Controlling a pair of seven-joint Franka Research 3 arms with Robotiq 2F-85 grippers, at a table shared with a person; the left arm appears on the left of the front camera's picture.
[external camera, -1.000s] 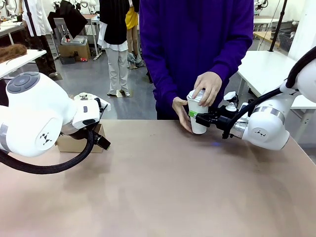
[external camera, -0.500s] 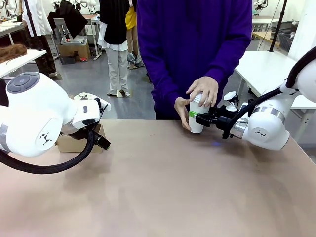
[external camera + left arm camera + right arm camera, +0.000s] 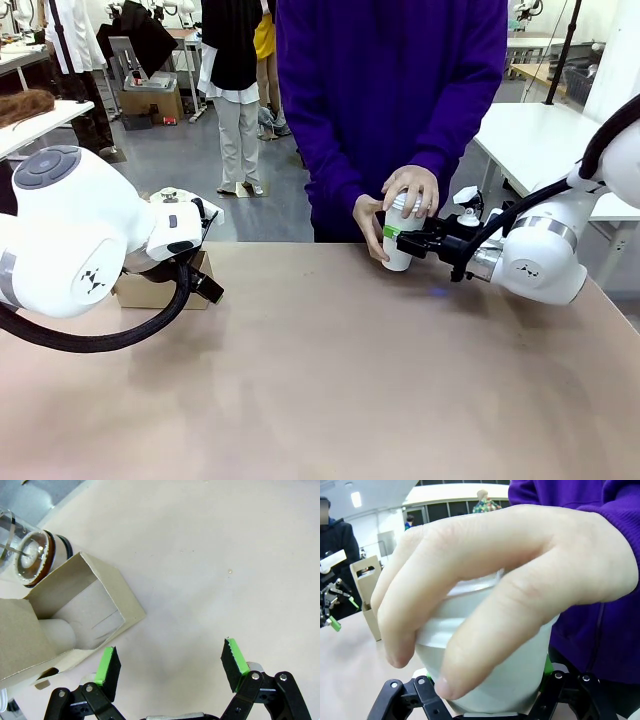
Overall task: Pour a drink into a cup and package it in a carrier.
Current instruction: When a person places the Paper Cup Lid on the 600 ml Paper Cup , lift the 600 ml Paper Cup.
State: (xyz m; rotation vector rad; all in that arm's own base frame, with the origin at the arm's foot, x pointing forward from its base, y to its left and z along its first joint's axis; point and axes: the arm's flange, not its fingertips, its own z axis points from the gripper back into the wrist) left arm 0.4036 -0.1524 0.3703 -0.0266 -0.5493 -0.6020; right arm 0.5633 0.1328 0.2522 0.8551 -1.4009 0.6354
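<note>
- Front view: right gripper point(image 3: 397, 232) was clamped on the cup point(image 3: 399, 256) at the table's point(image 3: 320, 380) far edge, a person's hand point(image 3: 412, 190) covering its top.
- Left gripper point(image 3: 172, 662) hung spread above the table, beside the carrier point(image 3: 120, 597).

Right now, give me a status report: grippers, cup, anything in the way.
Right gripper shut on cup. Left gripper open, empty, beside carrier. Person's hand covers cup top, in the way of a lift.
</note>
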